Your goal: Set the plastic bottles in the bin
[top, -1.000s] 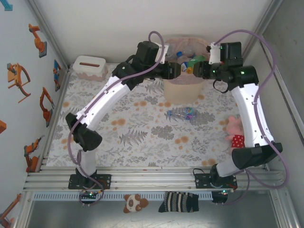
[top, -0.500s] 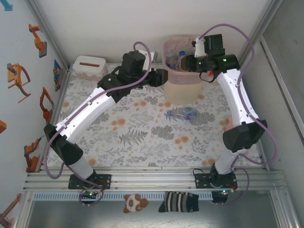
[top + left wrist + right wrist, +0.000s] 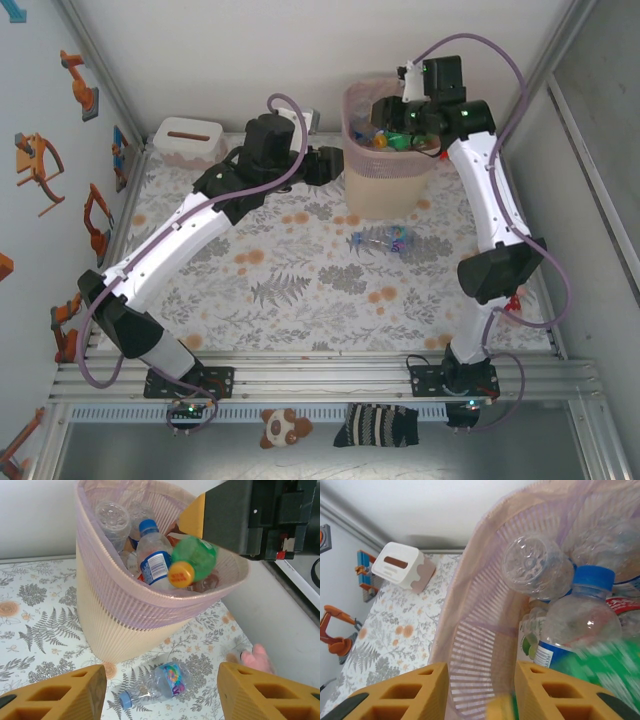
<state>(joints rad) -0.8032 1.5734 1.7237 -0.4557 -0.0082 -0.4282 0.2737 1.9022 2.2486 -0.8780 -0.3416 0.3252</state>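
Fern-printed cloth covers the table; the latticed bin (image 3: 385,190) stands at its back, piled with plastic bottles (image 3: 154,566), a green bottle (image 3: 199,555) topmost. One clear bottle (image 3: 155,684) lies just before it. My left gripper (image 3: 161,672) hangs empty, fingers apart; my right gripper (image 3: 481,666) hovers over the bin's mouth, fingers apart too.

Overhead view from high behind, looking down, both wrist views close, all sharing the bin (image 3: 125,630)
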